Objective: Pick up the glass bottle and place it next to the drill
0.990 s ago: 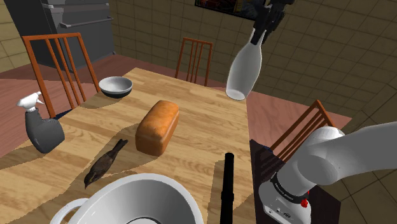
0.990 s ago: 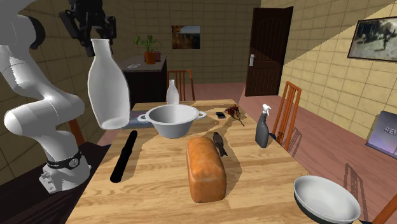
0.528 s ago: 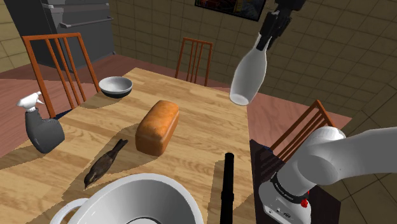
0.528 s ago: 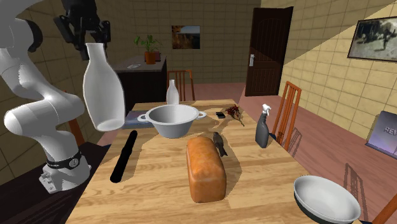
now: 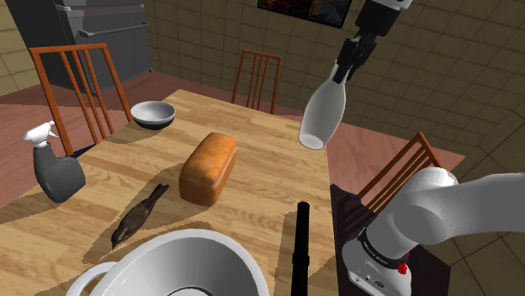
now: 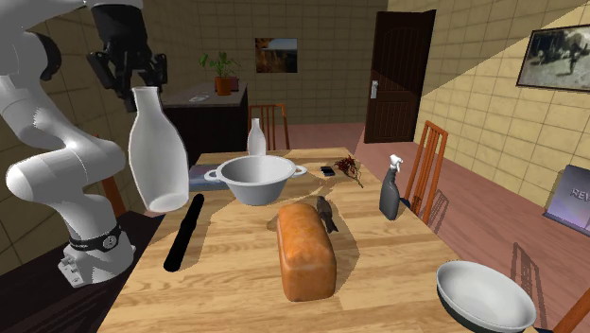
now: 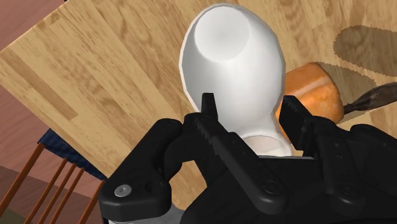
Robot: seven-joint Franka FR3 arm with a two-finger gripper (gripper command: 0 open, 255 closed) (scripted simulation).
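Note:
A white bottle hangs tilted in the air over the table's edge on the stand's side, well above the wooden table. My black gripper is shut on its narrow neck, with the wide base pointing down toward the tabletop. In the wrist view the bottle widens out beyond the fingers, over the wood and part of the bread loaf. I cannot make out a drill with certainty.
On the table lie a bread loaf, a big white two-handled bowl, a black rod, a dark bird figure, a grey spray bottle, a small bowl and a second white bottle. Chairs ring it.
The gripper has come down a little with the bottle still clasped at the neck; the bottle's base now hangs lower over the table's edge. Nothing on the table has moved.

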